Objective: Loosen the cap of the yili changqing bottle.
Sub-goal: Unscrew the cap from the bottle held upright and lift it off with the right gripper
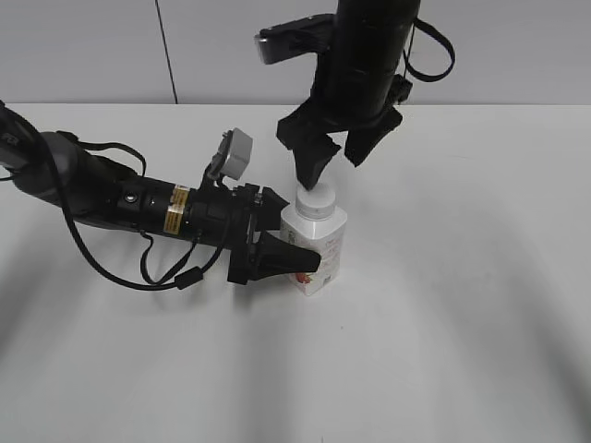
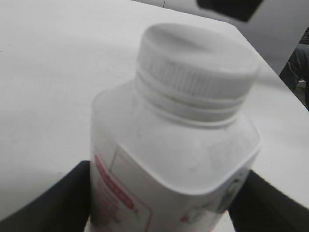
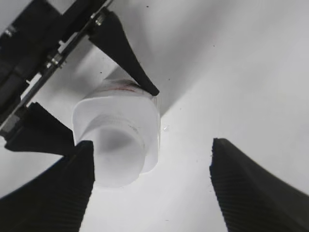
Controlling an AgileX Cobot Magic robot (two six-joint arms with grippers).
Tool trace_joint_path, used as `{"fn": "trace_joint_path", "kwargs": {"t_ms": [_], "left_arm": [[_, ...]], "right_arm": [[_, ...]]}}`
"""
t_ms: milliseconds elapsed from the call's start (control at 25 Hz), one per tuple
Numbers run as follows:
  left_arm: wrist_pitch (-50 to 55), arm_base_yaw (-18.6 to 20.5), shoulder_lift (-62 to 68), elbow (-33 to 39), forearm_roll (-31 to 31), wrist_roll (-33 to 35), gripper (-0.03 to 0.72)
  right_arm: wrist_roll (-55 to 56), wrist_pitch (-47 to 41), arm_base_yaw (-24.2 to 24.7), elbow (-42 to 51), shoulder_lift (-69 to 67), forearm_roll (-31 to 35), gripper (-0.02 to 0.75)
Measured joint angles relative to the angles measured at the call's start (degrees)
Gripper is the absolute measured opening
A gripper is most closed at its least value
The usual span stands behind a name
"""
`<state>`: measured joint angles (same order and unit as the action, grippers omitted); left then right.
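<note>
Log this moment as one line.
left gripper: shut on bottle | right gripper: open above cap | cap: on

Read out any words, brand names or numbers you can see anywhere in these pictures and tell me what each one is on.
None can be read.
Yili Changqing bottle: its pink-red label carries print, but it is blurred in the left wrist view and too small in the exterior view.
Cap: plain white, no text.
Left arm: a yellow sticker with dark marks, too small to read.
</note>
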<state>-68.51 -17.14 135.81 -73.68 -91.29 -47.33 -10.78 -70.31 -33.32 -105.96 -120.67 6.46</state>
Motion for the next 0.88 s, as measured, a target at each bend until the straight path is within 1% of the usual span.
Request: {"fn": "trace_joint_path", "kwargs": {"t_ms": [120, 320, 720, 880], "left_arm": [[0.0, 0.0, 0.0, 0.0, 0.0, -0.12, 0.496], [0.0, 0.0, 0.0, 0.0, 0.0, -0.18, 0.496], [0.0, 0.0, 0.0, 0.0, 0.05, -0.18, 0.496], [0.0, 0.0, 0.0, 0.0, 0.05, -0.23, 0.496]], "right_arm": [[7.1, 0.0, 0.0, 0.0, 0.0, 2.37, 0.586], [12.95, 0.0, 0.0, 0.0, 0.0, 7.2, 0.586], [18.89, 0.0, 0.0, 0.06, 0.0, 6.48, 0.586], [19.52, 0.05, 0.0, 2.14, 0.02, 6.48, 0.586]]}}
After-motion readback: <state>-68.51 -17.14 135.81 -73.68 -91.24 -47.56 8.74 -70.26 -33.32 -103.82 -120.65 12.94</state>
